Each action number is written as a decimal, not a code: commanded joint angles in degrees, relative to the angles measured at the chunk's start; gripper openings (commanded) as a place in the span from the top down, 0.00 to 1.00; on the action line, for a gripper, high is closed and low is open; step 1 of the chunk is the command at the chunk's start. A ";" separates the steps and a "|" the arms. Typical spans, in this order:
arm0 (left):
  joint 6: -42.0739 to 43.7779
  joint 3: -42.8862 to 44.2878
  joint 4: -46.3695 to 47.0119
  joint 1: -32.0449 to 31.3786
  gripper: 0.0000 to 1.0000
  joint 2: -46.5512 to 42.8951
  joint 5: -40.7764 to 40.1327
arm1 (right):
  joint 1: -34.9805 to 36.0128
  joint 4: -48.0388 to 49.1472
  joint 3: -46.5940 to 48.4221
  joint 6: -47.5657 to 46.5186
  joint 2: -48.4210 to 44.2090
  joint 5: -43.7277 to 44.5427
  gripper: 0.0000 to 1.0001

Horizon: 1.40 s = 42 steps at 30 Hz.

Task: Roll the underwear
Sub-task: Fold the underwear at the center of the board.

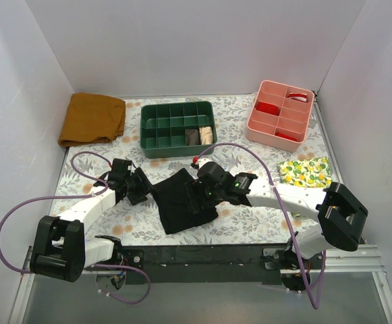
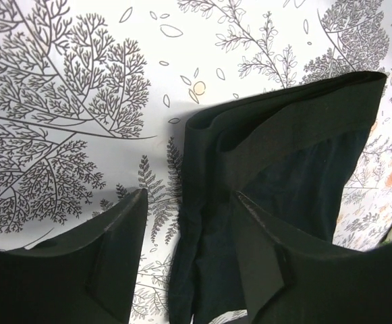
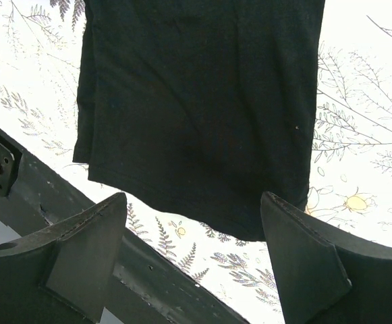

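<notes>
The black underwear (image 1: 182,202) lies folded flat on the floral table cover, near the front middle. My left gripper (image 1: 145,189) is open at its left corner. In the left wrist view the gripper (image 2: 190,196) straddles the folded waistband edge of the underwear (image 2: 283,148), with one finger (image 2: 125,236) on the bare cover and the other finger (image 2: 266,263) over the fabric. My right gripper (image 1: 197,199) hovers open over the garment's right side. In the right wrist view the gripper (image 3: 194,202) is open and empty above the lower hem of the underwear (image 3: 196,101). No grey label shows.
A green divided tray (image 1: 176,154) with rolled items stands behind the underwear. A pink divided tray (image 1: 276,123) is at the back right. A mustard-brown cloth (image 1: 91,118) lies at the back left and a lemon-print cloth (image 1: 305,171) at the right. The black front rail (image 1: 202,255) borders the table's near edge.
</notes>
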 commanded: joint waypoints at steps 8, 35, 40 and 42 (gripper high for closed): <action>-0.58 -0.27 6.84 0.34 0.52 -0.31 -0.33 | -0.17 -1.29 2.80 -0.69 0.52 -0.10 0.13; 0.21 -3.53 14.32 0.34 0.71 1.98 0.73 | -0.17 -1.82 3.77 -1.13 2.10 -1.69 0.13; 1.09 -2.65 13.70 0.34 0.93 2.68 0.11 | -0.08 -0.25 2.63 -0.44 1.49 -2.48 0.15; 1.09 -2.30 13.44 0.43 1.00 3.03 0.99 | 0.18 0.11 2.10 -0.34 0.96 -2.48 0.16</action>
